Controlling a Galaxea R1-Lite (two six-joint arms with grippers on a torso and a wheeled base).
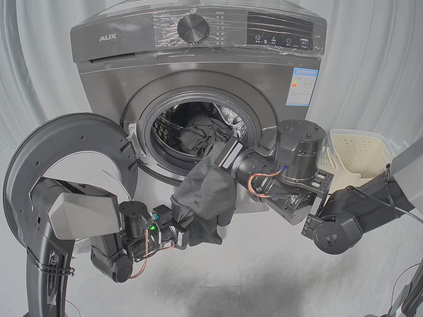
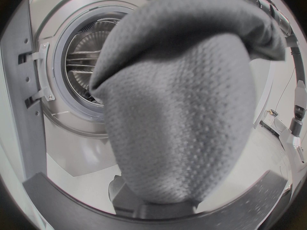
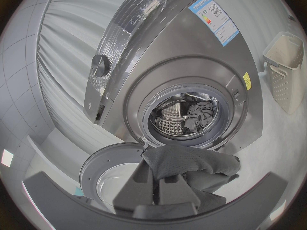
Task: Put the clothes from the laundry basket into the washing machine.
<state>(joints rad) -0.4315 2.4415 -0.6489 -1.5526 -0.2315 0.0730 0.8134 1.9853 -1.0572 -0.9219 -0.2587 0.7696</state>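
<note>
My right claw [image 3: 156,185] is pinched shut on the grey garment [image 1: 207,190] just outside the washing machine [image 1: 110,80] mouth. My left claw [image 1: 181,223] grips its lower end. The open door [image 1: 66,141] crowds my left arm and the laundry basket [image 1: 357,155] stands on my right. The knit cloth sags between my claws. Dark clothes [image 1: 205,133] lie in the drum.

Washing machine [image 1: 132,80] shell: grey metal, smooth, satin sheen. Film [image 1: 220,40] over its control panel: clear plastic, crinkled, glossy. Drum [image 3: 168,123]: bright perforated metal. Grey garment [image 1: 209,190]: matt knit cloth, fine mesh texture. Laundry basket [image 1: 357,155]: cream plastic, matt, perforated. Curtain [image 1: 374,45]: white pleated cloth.
</note>
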